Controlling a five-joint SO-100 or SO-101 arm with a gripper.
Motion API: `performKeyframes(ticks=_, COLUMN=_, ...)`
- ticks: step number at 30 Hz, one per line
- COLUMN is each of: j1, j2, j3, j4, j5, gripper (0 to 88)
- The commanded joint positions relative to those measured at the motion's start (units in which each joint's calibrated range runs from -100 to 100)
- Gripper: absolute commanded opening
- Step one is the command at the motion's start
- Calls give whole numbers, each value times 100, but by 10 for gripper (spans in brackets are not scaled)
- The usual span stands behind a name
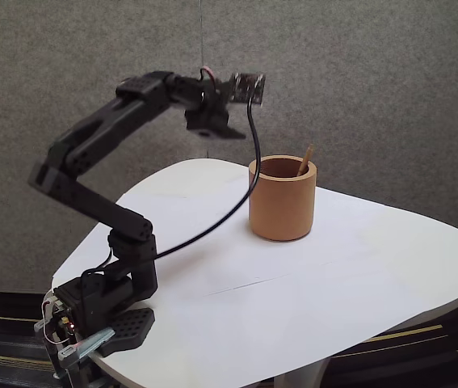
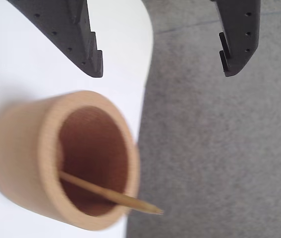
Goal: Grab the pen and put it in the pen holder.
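The thin tan wooden pen (image 2: 108, 194) leaned inside the thick-walled tan cylindrical pen holder (image 2: 19, 158), tip past its rim. The black fingers (image 2: 88, 47) stood spread and empty above the holder. Risk: a careless retreat could knock the holder toward the white desk (image 1: 309, 291) edge.

Matte black jointed arm (image 1: 99, 137), looping black cable (image 1: 237, 206), ridged tapered jaws

Pen (image 2: 113, 196) leans across pen holder (image 2: 41, 148) mouth, partly blocking it.

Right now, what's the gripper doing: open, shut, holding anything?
Gripper: open and empty, raised above the pen holder; the pen already leans inside it.
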Motion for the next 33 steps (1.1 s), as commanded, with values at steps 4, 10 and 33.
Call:
performKeyframes(ticks=4, j1=115, j2=-2494, j3=3294, j4=449, j5=-262, gripper=339)
performKeyframes(ticks=10, j1=423, j2=-3551, j3=4540, j4=1669, j5=-546, gripper=338)
performKeyframes(ticks=33, j1=452, j2=-3714, j3=5596, j4=2551, j5=-1231, gripper=338)
